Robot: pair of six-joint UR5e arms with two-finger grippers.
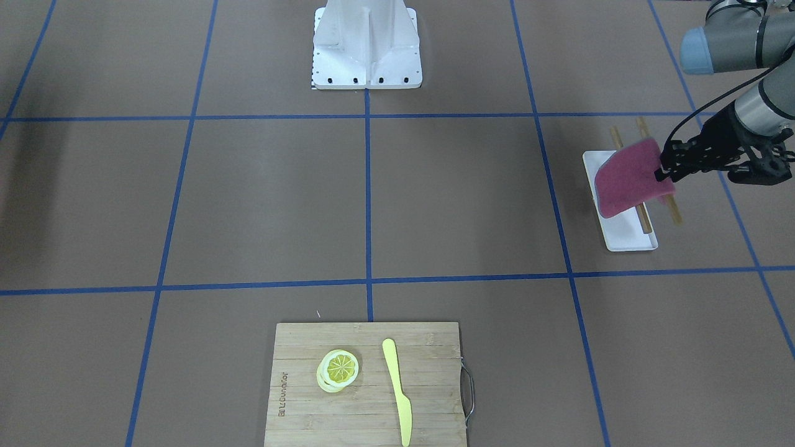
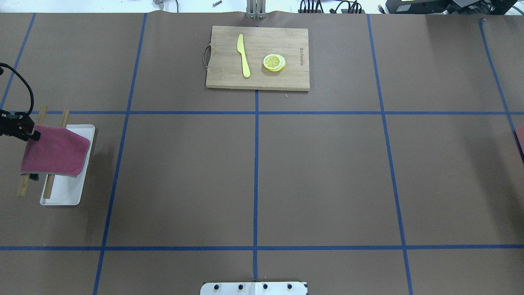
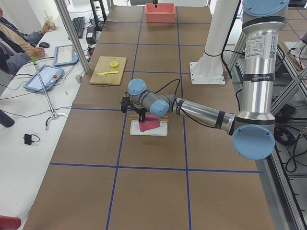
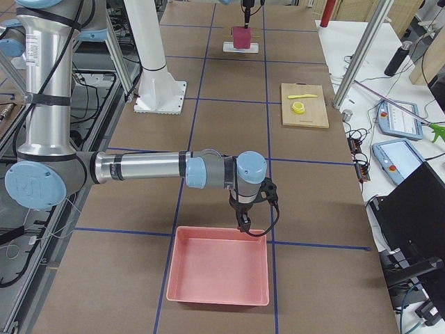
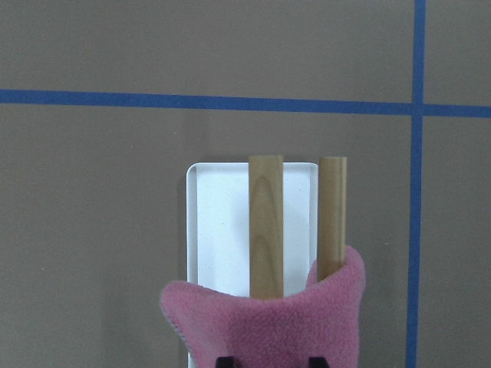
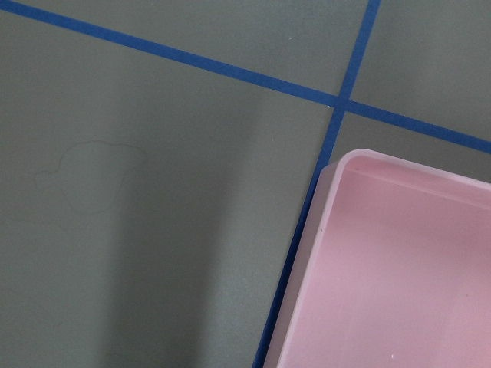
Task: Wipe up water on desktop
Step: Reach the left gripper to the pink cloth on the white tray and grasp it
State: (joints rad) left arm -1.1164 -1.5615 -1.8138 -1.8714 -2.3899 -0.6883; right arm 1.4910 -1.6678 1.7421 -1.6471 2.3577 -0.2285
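Cloth (image 1: 627,180) pinched at one edge by left gripper (image 1: 664,172), jaws still closing on it, hanging over tray (image 1: 627,241) and its two sticks (image 5: 266,222); can't tell if the low edge touches them. Desktop (image 2: 327,172) lies brown under everything. No puddle shows in wide views, only a faint outline (image 6: 92,176) near bin (image 6: 414,268), maybe the water. Right gripper (image 4: 245,224) hangs by bin, fully open. Step looks like cloth pickup: lift clear of sticks before moving sideways, grip firm, then lay cloth flat on the wet patch, not bunched
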